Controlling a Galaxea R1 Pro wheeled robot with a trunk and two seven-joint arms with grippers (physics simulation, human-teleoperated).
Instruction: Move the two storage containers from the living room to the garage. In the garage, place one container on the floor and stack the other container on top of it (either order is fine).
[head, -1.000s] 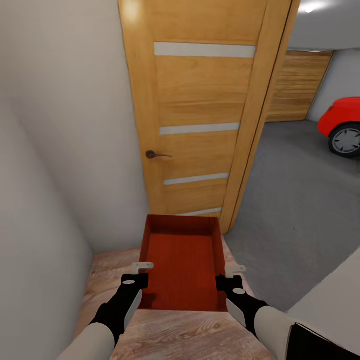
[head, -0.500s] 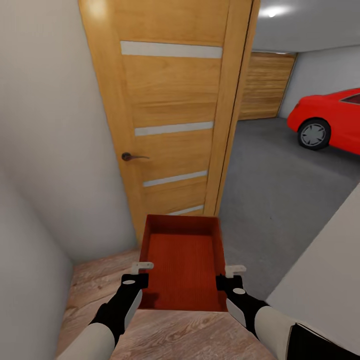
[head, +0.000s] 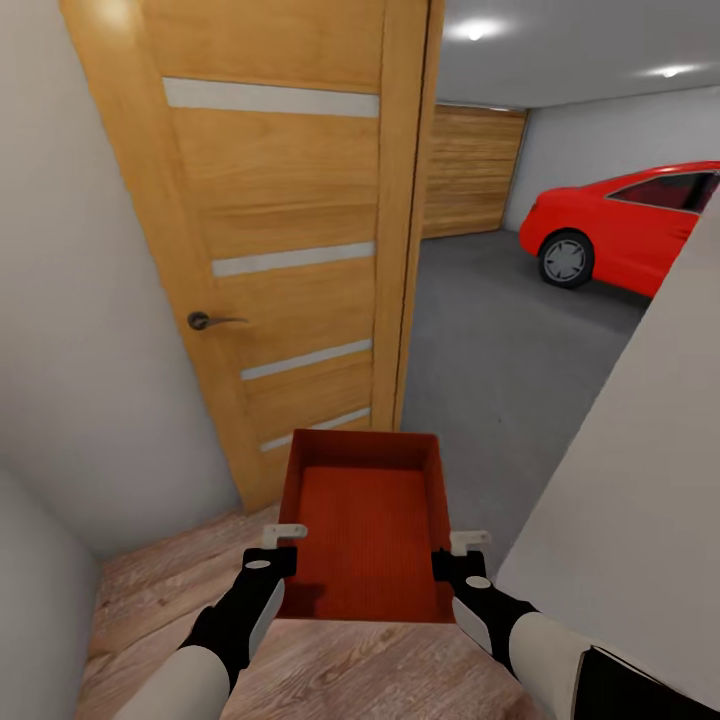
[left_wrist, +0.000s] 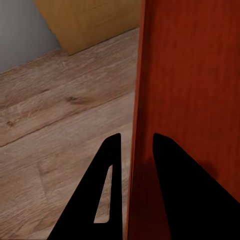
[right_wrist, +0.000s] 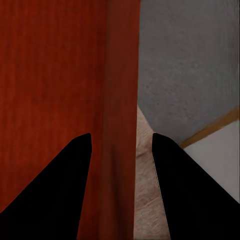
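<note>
Both sets of fingers (head: 285, 532) clamp one container (head: 365, 520) by its side walls (carry step); next, roll through onto the garage floor (head: 500, 350).

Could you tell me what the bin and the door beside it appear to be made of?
The bin looks like matte orange-red plastic: uniform colour, with fine ribbing on its bottom. The door looks like varnished light wood, with visible grain, pale horizontal strips that may be frosted glass, and a dark, probably metal handle.
</note>
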